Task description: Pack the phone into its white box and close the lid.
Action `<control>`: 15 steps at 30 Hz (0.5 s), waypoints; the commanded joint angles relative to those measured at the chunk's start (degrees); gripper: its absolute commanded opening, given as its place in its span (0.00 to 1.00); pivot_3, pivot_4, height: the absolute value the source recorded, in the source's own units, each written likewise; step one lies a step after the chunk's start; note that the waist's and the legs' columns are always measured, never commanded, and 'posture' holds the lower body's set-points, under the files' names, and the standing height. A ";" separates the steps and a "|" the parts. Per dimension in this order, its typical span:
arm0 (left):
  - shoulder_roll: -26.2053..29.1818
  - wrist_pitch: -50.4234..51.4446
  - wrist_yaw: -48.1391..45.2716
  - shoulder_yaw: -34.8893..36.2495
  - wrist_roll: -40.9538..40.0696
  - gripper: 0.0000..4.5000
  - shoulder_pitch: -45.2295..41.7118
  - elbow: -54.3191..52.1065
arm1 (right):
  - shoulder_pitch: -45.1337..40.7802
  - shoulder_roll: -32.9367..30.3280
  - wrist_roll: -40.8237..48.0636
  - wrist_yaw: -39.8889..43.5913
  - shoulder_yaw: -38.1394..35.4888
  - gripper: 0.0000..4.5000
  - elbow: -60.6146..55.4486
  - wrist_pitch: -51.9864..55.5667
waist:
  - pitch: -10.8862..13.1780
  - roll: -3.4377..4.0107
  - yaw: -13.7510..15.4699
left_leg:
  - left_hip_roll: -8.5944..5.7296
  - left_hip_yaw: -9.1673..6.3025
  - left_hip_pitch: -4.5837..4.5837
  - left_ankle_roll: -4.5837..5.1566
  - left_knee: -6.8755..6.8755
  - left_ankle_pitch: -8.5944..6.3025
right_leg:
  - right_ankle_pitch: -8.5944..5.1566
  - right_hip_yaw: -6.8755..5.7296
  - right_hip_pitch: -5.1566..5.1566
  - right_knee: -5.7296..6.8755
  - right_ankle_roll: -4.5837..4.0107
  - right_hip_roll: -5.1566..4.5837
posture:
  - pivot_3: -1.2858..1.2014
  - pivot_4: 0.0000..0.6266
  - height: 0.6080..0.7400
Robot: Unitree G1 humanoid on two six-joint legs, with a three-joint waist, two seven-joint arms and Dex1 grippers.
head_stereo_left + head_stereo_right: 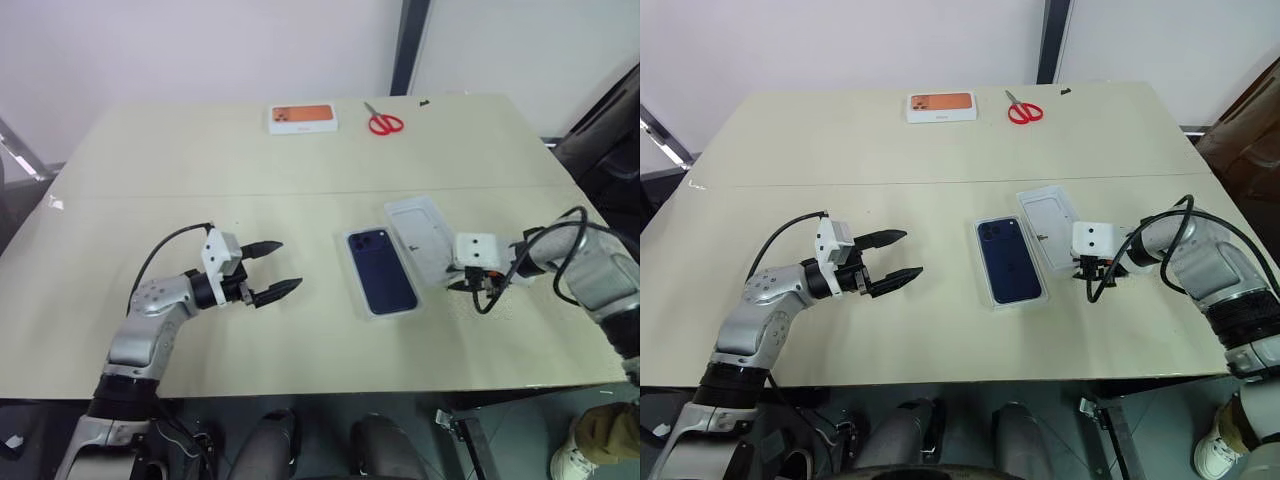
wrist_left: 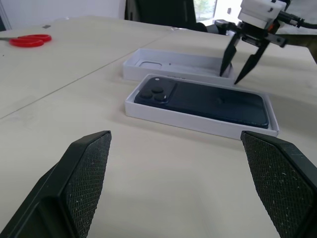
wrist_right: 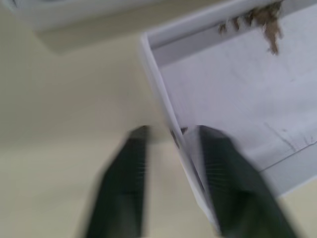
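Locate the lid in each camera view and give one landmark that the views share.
Left eye view: the lid lies right of centre, just right of the phone.
Right eye view: the lid lies right of centre, beside the right gripper.
Left wrist view: the lid lies behind the phone.
Right wrist view: the lid's wall stands between the fingers.
Shared landmark: the right gripper.

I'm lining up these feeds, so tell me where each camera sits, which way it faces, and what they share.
Left and right eye views: on the head, looking forward and down over the table and both arms.
Left wrist view: along the open left gripper toward the phone in the white box.
Right wrist view: along the right gripper, fingers astride the lid wall.
Shared: the lid and the right gripper appear in all.
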 commanded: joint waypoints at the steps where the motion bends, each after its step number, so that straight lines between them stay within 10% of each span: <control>1: 0.29 -0.41 0.53 0.57 -0.13 0.98 0.19 -2.28 | -0.18 0.19 -1.24 2.38 -0.40 0.01 0.37 -0.44 | 0.00 0.00 0.05 | 0.00 -0.01 0.00 0.00 0.02 0.00 | 0.00 -0.01 0.02 0.00 0.00 0.00 | 0.52 0.24 0.95; 15: 0.11 -0.23 0.69 0.93 -0.95 0.98 -0.35 -1.91 | 26.82 -10.71 11.85 7.55 -19.87 0.01 -19.90 2.16 | -0.01 0.01 1.36 | 0.00 -0.05 0.01 0.03 0.07 -0.02 | 0.00 -0.02 0.12 -0.02 0.00 -0.02 | 0.52 0.24 0.95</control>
